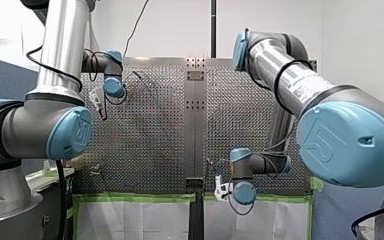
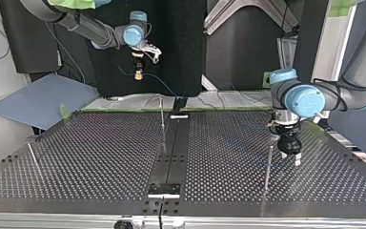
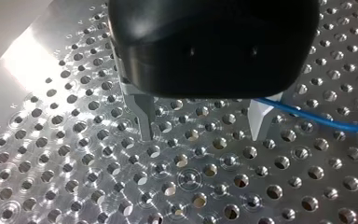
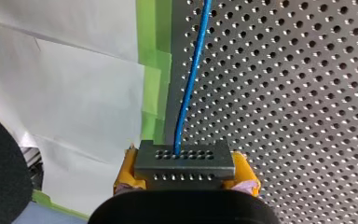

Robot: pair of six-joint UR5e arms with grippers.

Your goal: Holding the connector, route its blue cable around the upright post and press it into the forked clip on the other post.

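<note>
Perforated metal makes up the table [image 2: 100,157], with a black strip [image 2: 171,143] running down its middle.

The connector [image 4: 184,162], a grey block with rows of small holes, sits clamped between the yellow pads [image 4: 125,170] of the right gripper [image 4: 184,169]. In the top view this gripper hangs in the air above the table's edge on the arms' side, close to the middle strip. The blue cable [image 4: 191,74] leaves the connector's face and runs away from it over the holes, along that edge, where green tape [image 4: 154,65] borders white paper [image 4: 74,93].

In the left wrist view, the blue cable [image 3: 317,117] lies on the plate and leads off from beside one finger, outside the gap. Whether it touches that finger cannot be told.

The left gripper [image 3: 203,122] hovers just above the table with its fingers [image 3: 144,119] spread wide and nothing between them. In the top view it stands just beside a thin post [image 2: 268,167] on the table's half at the view's right.

A centre post [image 2: 162,119] rises next to the black strip, and a third post [image 2: 32,156] leans near the table's opposite side edge.
</note>
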